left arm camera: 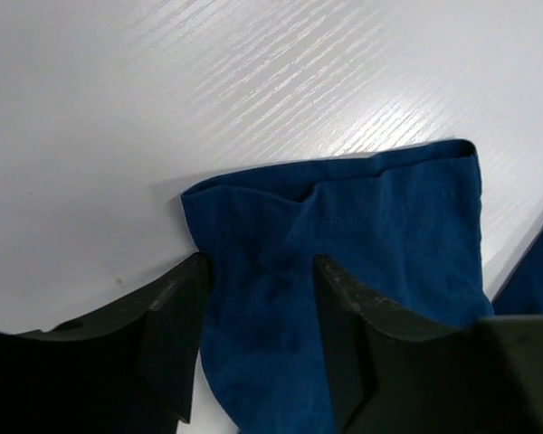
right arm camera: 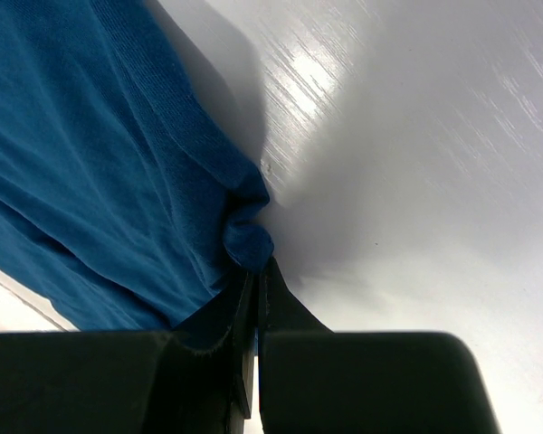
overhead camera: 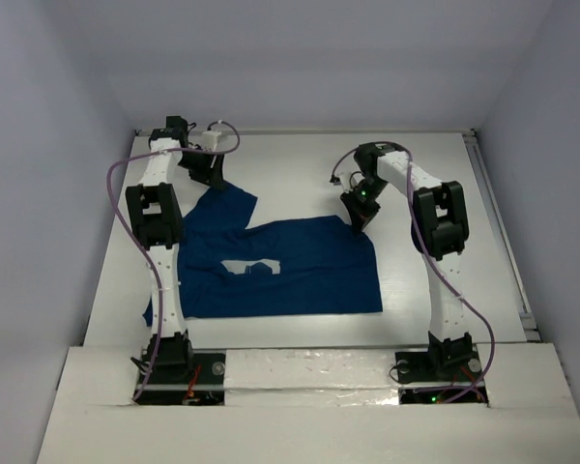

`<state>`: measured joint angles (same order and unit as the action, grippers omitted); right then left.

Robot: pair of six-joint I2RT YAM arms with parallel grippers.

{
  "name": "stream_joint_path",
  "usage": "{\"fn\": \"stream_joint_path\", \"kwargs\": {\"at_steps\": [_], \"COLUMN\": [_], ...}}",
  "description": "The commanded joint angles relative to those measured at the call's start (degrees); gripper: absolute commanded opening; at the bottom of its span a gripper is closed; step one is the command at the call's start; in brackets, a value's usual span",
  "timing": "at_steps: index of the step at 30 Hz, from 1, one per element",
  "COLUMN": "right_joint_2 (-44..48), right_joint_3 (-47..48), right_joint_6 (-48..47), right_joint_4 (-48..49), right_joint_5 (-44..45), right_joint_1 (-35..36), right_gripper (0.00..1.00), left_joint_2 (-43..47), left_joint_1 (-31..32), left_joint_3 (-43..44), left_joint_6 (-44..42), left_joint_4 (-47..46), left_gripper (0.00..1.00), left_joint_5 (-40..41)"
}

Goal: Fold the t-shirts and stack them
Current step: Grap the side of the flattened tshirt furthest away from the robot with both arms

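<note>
A dark navy t-shirt (overhead camera: 300, 271) lies spread on the white table (overhead camera: 290, 164), a small white graphic (overhead camera: 251, 267) showing on it. My left gripper (overhead camera: 211, 174) is at the shirt's far left sleeve. In the left wrist view its fingers (left arm camera: 260, 271) stand apart on either side of the sleeve cloth (left arm camera: 362, 226), which fills the gap between them. My right gripper (overhead camera: 360, 220) is at the shirt's far right corner. In the right wrist view its jaws (right arm camera: 256, 267) are shut, pinching a bunched fold of the blue cloth (right arm camera: 90, 181).
A metal rail (overhead camera: 503, 232) runs along the table's right edge. A white ledge (overhead camera: 309, 372) crosses the front between the arm bases. Pale walls close in the back and sides. Purple cables (overhead camera: 116, 193) hang beside the arms.
</note>
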<state>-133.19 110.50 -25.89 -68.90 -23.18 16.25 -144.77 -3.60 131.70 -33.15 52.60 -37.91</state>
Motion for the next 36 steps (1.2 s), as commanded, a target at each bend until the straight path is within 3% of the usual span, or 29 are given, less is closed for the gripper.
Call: {"fn": "stream_joint_path", "kwargs": {"at_steps": [1,6,8,12,13,17,28,36], "right_joint_2": [3.72,3.99,4.42,5.65,5.83,6.62,7.86,5.13], "right_joint_3": [-1.42,-3.18,-3.71,-4.41,-4.41,-4.33,-2.31,2.52], "right_joint_6": [0.4,1.01,1.63,2.69,2.86,4.44,6.47,6.47], "right_joint_4": [2.02,4.12,4.92,7.46,8.08,9.84,13.1,12.48], "right_joint_5": [-1.08,0.24,1.2,4.45,6.02,9.46,17.03,17.64], "right_joint_1": [0.62,0.62,0.62,0.62,0.62,0.62,0.62,-1.04], "right_gripper": [0.0,0.0,0.0,0.0,0.0,0.0,0.0,0.0], "left_joint_2": [-0.43,0.28,1.33,3.26,4.4,8.09,12.58,11.09], "left_joint_1": [-0.27,-0.27,-0.27,-0.27,-0.27,-0.27,-0.27,-0.27], "left_joint_3": [-0.48,-2.14,-2.93,-4.08,-4.43,-7.5,-6.55,-1.89], "left_joint_6": [0.36,1.76,1.94,3.0,3.17,6.33,12.13,14.07], "left_joint_4": [0.06,-2.5,-3.99,-6.19,-6.71,-13.83,-22.35,-22.45], "left_gripper": [0.42,0.26,0.13,0.06,0.0,0.0,0.0,0.0], "left_joint_5": [-1.55,-1.64,-1.46,-1.46,-1.38,0.29,1.96,3.19]}}
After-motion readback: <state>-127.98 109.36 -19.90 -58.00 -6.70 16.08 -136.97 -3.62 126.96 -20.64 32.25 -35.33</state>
